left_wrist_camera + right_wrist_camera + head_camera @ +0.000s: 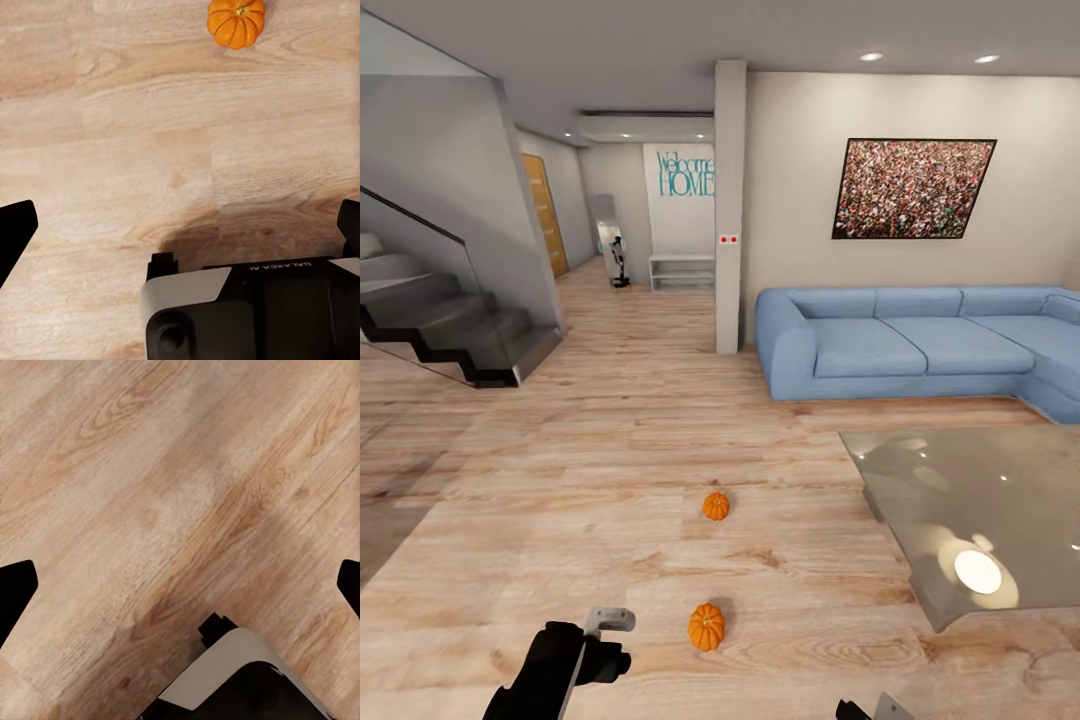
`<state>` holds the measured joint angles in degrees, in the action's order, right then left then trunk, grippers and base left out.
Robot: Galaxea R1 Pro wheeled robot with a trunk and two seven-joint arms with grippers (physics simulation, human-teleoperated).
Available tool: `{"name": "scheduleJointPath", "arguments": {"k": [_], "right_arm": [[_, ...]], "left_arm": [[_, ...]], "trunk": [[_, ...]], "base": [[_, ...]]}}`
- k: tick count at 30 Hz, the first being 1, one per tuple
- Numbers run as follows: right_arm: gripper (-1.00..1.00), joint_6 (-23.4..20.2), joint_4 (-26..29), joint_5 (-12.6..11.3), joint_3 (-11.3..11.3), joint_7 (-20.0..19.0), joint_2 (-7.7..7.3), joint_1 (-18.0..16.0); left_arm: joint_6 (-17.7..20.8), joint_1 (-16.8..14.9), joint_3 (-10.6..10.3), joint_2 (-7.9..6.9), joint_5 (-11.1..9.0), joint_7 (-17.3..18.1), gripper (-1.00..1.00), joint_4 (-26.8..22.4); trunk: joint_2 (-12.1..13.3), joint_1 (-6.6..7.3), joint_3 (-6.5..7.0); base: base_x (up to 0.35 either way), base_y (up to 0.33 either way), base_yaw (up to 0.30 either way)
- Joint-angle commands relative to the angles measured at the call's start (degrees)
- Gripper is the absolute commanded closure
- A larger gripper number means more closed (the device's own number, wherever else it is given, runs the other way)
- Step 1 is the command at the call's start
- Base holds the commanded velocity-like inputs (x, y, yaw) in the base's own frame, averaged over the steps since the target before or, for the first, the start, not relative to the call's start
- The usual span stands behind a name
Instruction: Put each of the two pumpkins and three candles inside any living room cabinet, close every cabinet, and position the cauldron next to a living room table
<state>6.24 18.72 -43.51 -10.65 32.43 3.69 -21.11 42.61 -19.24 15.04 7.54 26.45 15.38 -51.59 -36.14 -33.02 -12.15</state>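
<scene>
Across the whole lower part of the head view lies the wooden floor (560, 480), big and pale. At the right side of the frame sits a long blue sofa (920, 345), with a picture (912, 188) on the wall above it. At the left side, dark stairs (450, 330) go up behind glass. Below the sofa, at the lower right, is the coffee table, low and shiny, with a lamp's bright spot on its top.

Two pumpkins rest on the floor, well apart from the coffee table. The far pumpkin (716, 506) is near the middle of the frame. The near pumpkin (706, 627) is lower down, close to the robot. I think the robot stands here so it can reach this one first.

At the bottom left, the left pincer (610, 622) hangs above the floor, just beside the near pumpkin but not touching it. The left wrist view looks down at the same pumpkin (236, 21), and the dark fingers (16, 229) stand far out at both edges, so this pincer is wide and holds nothing. The right wrist view looks down at bare floor (150, 510); its fingers (16, 592) are also spread wide, with nothing between them.

No cabinet, candle or cauldron can be seen from here.
</scene>
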Motion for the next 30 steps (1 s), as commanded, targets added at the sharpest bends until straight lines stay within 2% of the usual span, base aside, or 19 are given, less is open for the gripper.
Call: {"name": "scheduleJointPath", "arguments": {"k": [1, 21, 30], "right_arm": [[-1.0, 0.0, 0.0, 0.0, -0.03, 0.0, 0.0, 0.0], [-1.0, -0.03, -0.61, 0.18, -0.34, -0.09, 0.01, -0.01], [-1.0, 0.0, -0.54, 0.18, -0.39, -0.09, 0.19, 0.0]], "left_arm": [[-0.03, 0.0, 0.0, 0.02, 0.0, 0.03, -1.0, 0.0], [-0.05, 0.01, -0.01, 0.02, 0.0, 0.05, -1.0, 0.09], [-0.05, 0.03, -0.01, 0.02, 0.0, 0.0, -1.0, 0.09]], "trunk": [[0.0, 0.0, 0.0], [0.0, 0.0, 0.0], [0.0, 0.0, 0.0]], "base": [[0.0, 0.008, -0.002], [0.001, 0.079, 0.0], [0.129, 0.216, 0.0]]}}
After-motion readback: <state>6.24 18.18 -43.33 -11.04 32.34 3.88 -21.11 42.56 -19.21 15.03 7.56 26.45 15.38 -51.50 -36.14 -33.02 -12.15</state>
